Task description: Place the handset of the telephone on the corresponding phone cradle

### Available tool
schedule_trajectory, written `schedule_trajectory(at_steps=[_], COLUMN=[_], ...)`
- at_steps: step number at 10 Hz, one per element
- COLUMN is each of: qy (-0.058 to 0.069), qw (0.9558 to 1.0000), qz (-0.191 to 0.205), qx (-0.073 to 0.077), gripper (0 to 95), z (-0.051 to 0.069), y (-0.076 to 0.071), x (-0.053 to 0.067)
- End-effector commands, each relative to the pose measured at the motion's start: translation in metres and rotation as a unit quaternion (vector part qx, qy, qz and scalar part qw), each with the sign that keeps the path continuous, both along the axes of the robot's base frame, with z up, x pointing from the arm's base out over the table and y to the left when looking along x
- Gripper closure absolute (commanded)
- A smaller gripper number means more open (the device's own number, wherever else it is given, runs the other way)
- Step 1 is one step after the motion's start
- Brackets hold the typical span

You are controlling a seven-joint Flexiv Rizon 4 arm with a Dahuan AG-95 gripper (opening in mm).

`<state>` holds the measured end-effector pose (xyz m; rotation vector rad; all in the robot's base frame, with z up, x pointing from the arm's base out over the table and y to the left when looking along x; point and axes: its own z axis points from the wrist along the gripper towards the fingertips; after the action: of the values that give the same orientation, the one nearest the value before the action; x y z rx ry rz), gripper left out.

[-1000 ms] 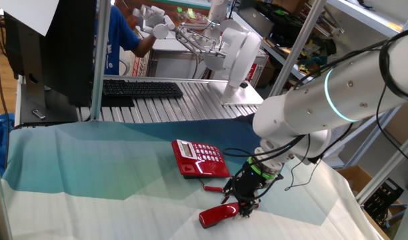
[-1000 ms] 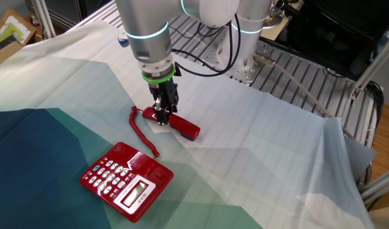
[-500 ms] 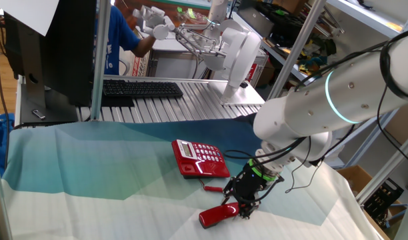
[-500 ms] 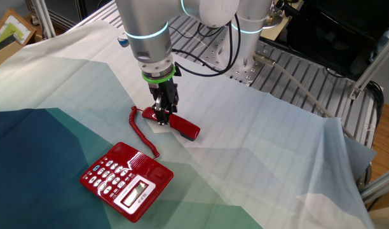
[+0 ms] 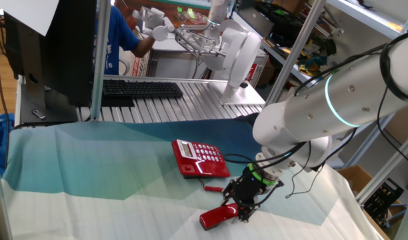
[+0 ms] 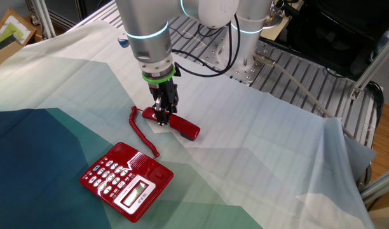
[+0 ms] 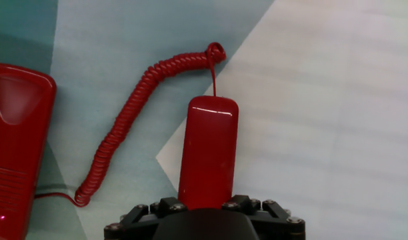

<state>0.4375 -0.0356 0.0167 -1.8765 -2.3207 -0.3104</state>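
Red handset (image 6: 171,123) lying flat on the teal-and-white cloth (image 6: 258,159), off the phone (image 6: 126,179) and a short way from it. Gripper (image 6: 163,113) down on the handset's middle, black fingers (image 5: 245,211) set on either side of the red body; whether pressed tight against the plastic, cannot tell. In the hand view, handset (image 7: 208,151) running straight out from under the gripper housing, far end rounded and glossy. Coiled cord (image 7: 134,113) leaving that far end, looping back in a slack curve across the cloth to the phone's edge (image 7: 14,147). Phone resting keypad up, long recessed cradle (image 6: 150,167) on the side nearer the handset, bare. In the view from the shelves' side, phone (image 5: 199,159) just beyond the handset (image 5: 219,215), black keyboard (image 5: 141,89) well behind on the slatted metal table (image 5: 191,103).
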Motion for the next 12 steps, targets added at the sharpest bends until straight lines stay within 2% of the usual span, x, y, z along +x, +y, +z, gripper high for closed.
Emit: schedule_trajectory(at_steps=[1,2,3,6,8,10,12], qy=[0.0,-0.001,-0.003,-0.008,-0.008,-0.011,-0.007], qw=[1.0,1.0,1.0,1.0,1.0,0.9999,1.0], qz=[0.002,0.002,0.001,0.0,0.002,-0.002,0.001], qx=[0.0,0.0,0.0,0.007,0.001,0.006,0.003], gripper=[76.0,76.0,95.0,95.0,95.0,95.0,95.0], z=[-0.0002,-0.0002,-0.0002,-0.0002,-0.0001,0.0009,0.0023], y=[-0.0001,-0.0001,-0.0001,-0.0001,-0.0002,0.0,0.0006], x=[0.0003,0.0003,0.0003,0.0003,0.0003,0.0006,0.0007])
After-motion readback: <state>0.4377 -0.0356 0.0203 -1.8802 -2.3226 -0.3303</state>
